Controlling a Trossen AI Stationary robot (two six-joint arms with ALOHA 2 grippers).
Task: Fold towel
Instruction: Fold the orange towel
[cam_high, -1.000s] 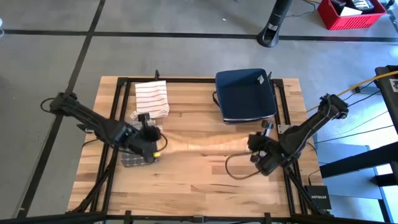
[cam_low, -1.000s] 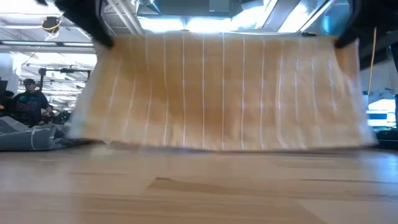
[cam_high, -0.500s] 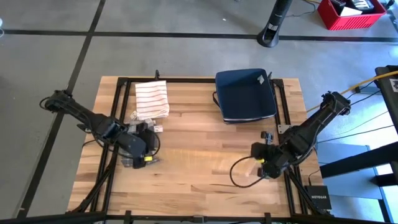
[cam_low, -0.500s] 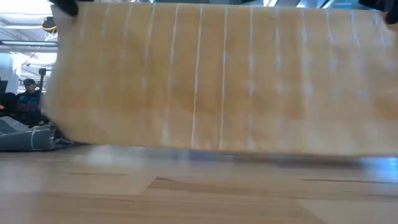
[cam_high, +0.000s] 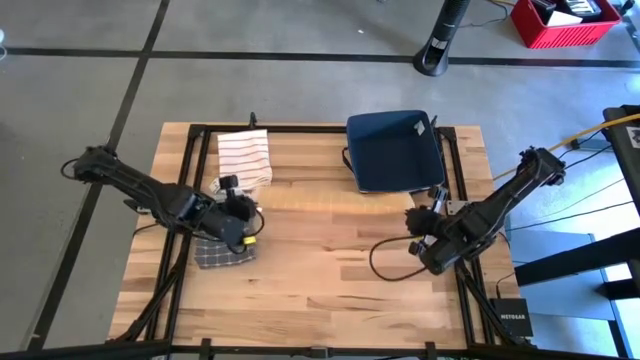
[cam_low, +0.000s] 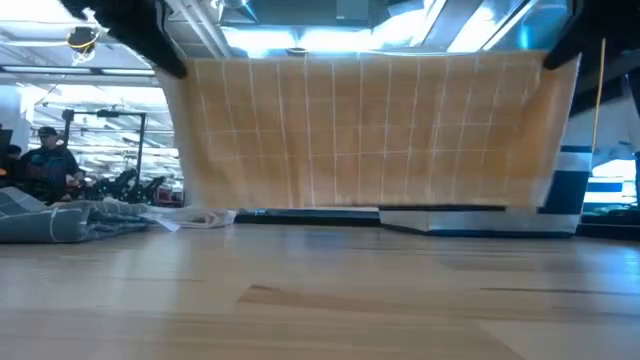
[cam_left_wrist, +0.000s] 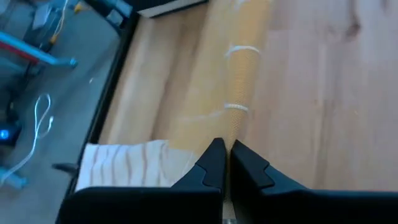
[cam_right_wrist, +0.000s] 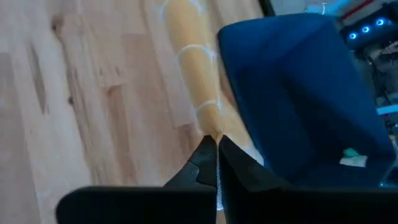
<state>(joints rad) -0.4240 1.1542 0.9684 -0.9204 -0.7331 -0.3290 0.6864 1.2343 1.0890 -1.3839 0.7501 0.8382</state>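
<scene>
Tan, white-gridded cloth, the towel (cam_low: 365, 130), hung as a flat sheet above the pale wooden table (cam_high: 310, 280), stretched between both arms. The left gripper (cam_left_wrist: 224, 157) was pinched tight on one upper corner and the right gripper (cam_right_wrist: 216, 148) was clamped fully on the other, so the fabric spread taut and square, probably so that a clean fold line could be laid. In the low view the lower hem cleared the table, with daylight beneath it. Towards the table's left side, a striped white folded cloth (cam_high: 245, 158) and a grey checked cloth (cam_high: 221, 254) lay close by the left arm. A dark blue square bin (cam_high: 394, 152) sat at the table's far edge, just beyond the towel. The near half of the table lay bare, offering ample room to lower the sheet; the black frame rails (cam_high: 170, 290) bounded both sides.
</scene>
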